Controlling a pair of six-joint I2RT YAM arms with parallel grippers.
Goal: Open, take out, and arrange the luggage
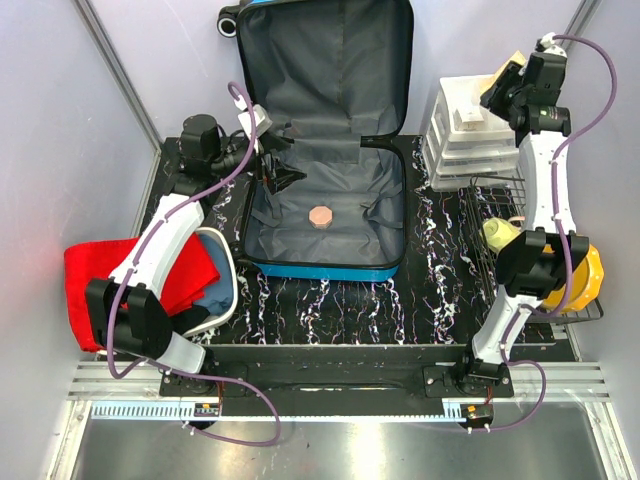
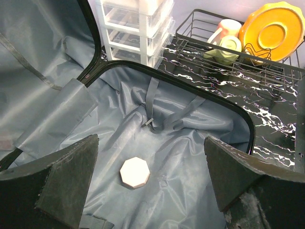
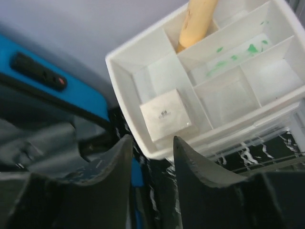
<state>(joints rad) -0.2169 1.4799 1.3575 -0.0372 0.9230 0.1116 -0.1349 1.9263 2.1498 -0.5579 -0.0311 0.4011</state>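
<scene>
Luggage (image 1: 325, 140): lay open at the middle back of the table (image 1: 330, 310); its lid stood upright against the back wall, and its base lay flat with the grey lining facing up.
Luggage shell: a bright-blue edge showed along the near side of the base.
Inside the base: 1 small octagonal disc (image 1: 322, 216) rested on the lining, near the middle; grey straps (image 2: 164, 112) lay loose to either side of it.
Left gripper (image 1: 275, 168): hung over the left part of the base, above the lining and to the left of the disc.
Left jaws: spread wide, with nothing between them.
Right gripper (image 3: 151, 143): was raised at the far right, above the right part of the white drawer unit (image 1: 470, 140), well away from the luggage lid.
Right jaws: parted by a narrow gap, pinching nothing.
Tray on top of the unit (image 3: 119, 62): held 1 small white square box (image 3: 166, 114) in one compartment and a tan wooden stick (image 3: 198, 21) in another.
Wire rack (image 1: 497, 195): stood at the right of the table, carrying a yellow plate (image 1: 585, 275) and 2 cups (image 2: 226, 47).
Left side: a red cloth (image 1: 90, 275) lay beside a white tub (image 1: 225, 280), partly under the left arm.
</scene>
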